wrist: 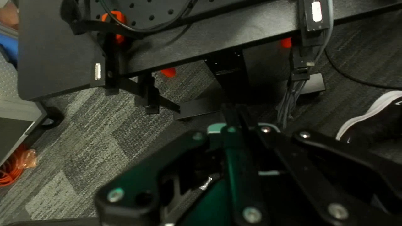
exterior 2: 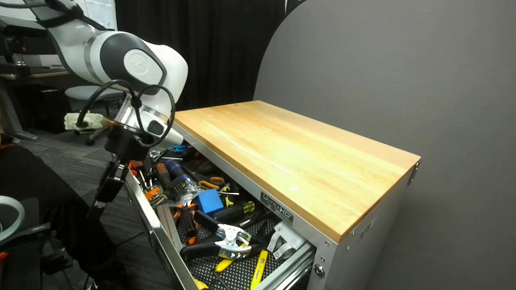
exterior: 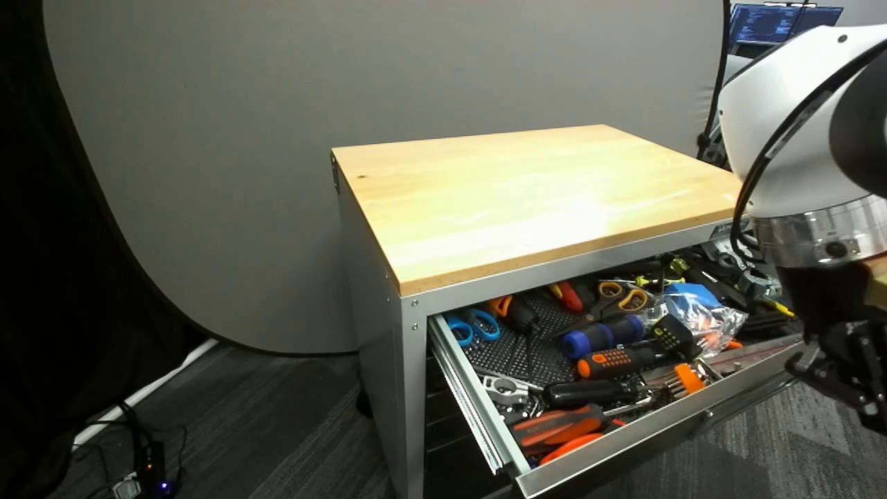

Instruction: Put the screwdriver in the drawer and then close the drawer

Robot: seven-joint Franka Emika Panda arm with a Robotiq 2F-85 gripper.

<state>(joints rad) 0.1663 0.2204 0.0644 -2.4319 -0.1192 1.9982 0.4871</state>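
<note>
The grey metal drawer (exterior: 596, 450) stands pulled open under the wooden top; it also shows open in an exterior view (exterior 2: 161, 241). A stubby black handle with yellow spots, which looks like the screwdriver (exterior: 673, 334), lies in the drawer among other tools. It shows in both exterior views (exterior 2: 176, 186); its shaft cannot be made out. My gripper (exterior 2: 96, 207) hangs outside the drawer, in front of its front panel, pointing down. In the wrist view the fingertips (wrist: 238, 110) are close together with nothing seen between them. The drawer is out of the wrist view.
The drawer holds an orange-dotted handle (exterior: 613, 361), a blue-ended tool (exterior: 603, 336), a spring clamp (exterior 2: 234, 239), scissors (exterior: 478, 326) and a blue block (exterior 2: 209, 200). The cabinet's wooden top (exterior: 527, 187) is above. A person's leg and a black bench (wrist: 220, 44) are near the gripper.
</note>
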